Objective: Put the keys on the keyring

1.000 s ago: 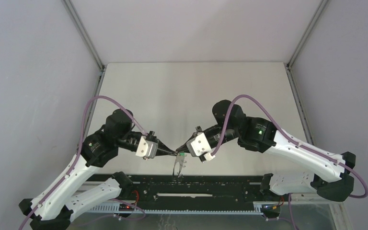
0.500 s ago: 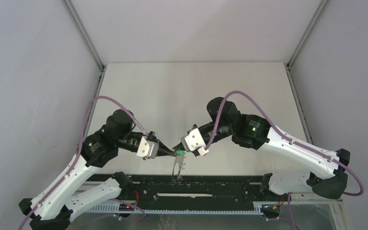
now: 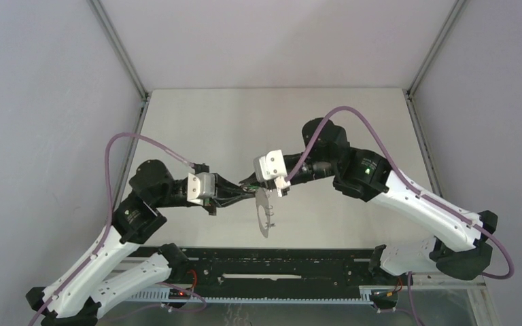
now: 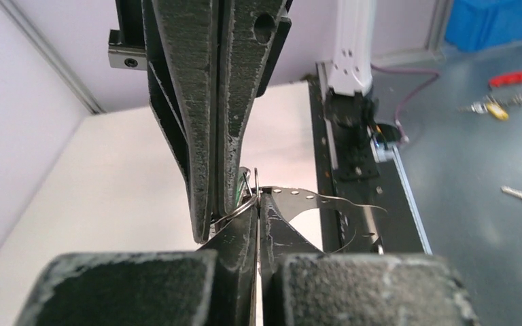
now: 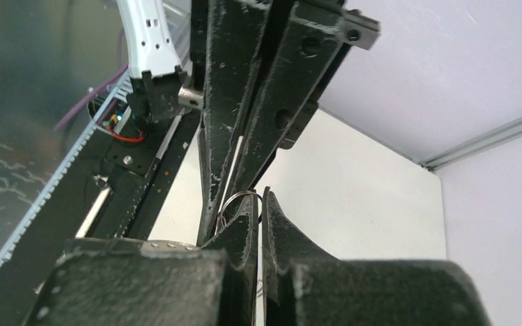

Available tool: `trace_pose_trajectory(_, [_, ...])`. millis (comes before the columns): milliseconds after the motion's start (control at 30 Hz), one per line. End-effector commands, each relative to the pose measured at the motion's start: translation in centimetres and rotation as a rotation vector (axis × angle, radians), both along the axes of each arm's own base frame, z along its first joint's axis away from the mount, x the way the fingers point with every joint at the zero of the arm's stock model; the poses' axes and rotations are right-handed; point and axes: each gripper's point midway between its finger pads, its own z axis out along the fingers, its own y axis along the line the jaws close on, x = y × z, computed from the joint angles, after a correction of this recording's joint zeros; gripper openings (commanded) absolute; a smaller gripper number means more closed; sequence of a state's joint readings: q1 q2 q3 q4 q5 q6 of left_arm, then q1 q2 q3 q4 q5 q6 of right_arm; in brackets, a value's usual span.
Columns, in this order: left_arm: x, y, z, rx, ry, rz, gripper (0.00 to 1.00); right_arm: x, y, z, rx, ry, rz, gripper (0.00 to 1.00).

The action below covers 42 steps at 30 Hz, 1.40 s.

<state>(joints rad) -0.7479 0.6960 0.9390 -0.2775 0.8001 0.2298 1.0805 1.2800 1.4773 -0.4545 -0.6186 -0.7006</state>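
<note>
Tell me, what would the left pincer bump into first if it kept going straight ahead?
The right pincer: its shut black tips meet the left pincer nearly tip to tip, with a thin silver wire loop between them. Hardly any gap shows, though depth is unclear.

You have both arms reaching in over the middle of the table (image 3: 231, 122), closer to its near edge than its far one. The left gripper (image 3: 247, 196) points right and the right gripper (image 3: 264, 189) points left and slightly down. Their tips meet, and both are pinched closed. The keyring (image 3: 264, 217) hangs from that meeting point on the near side. You see it almost edge-on, as a pale curved band with small loops along its right rim. A black rail (image 3: 279, 261) runs along the table's near edge, between the two arm bases.
</note>
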Motion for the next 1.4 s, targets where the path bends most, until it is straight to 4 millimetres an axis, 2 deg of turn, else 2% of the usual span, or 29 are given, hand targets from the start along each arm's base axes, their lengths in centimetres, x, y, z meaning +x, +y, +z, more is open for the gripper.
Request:
trace_pose_trajectory(0, [1.0, -0.4, 6.9, -0.268, -0.131, 0.056, 0.0, -0.6, 1.2, 1.6, -0.024, 0.137, 0.056, 0.0])
trace_pose_trajectory(200, [0.9, -0.2, 7.5, -0.313, -0.223, 0.056, 0.0, -1.9, 0.7, 2.4, -0.108, 0.314, 0.165, 0.04])
trace_pose_trajectory(433, [0.7, 0.2, 7.4, -0.348, -0.275, 0.063, 0.0, -3.0, 0.7, 1.6, -0.237, 0.418, 0.191, 0.14])
trace_pose_trajectory(500, [0.6, 0.2, 7.8, -0.362, -0.282, 0.062, 0.0, -3.2, 0.9, 1.0, -0.268, 0.413, 0.184, 0.19])
trace_pose_trajectory(567, [0.6, 0.2, 8.0, -0.368, -0.289, 0.058, 0.0, -3.3, 1.0, 0.6, -0.296, 0.414, 0.181, 0.27])
trace_pose_trajectory(733, [0.3, 0.3, 7.7, -0.365, -0.303, 0.047, 0.0, -3.4, 1.0, 0.6, -0.329, 0.438, 0.171, 0.4])
trace_pose_trajectory(1000, [-0.2, 0.1, 6.7, -0.351, -0.334, 0.01, 0.0, -3.8, 0.8, 1.1, -0.363, 0.516, 0.169, 0.42])
trace_pose_trajectory(1367, [-0.3, 0.5, 7.2, -0.371, -0.398, 0.023, 0.0, -4.6, 0.9, 2.3, -0.365, 0.669, 0.194, 0.49])
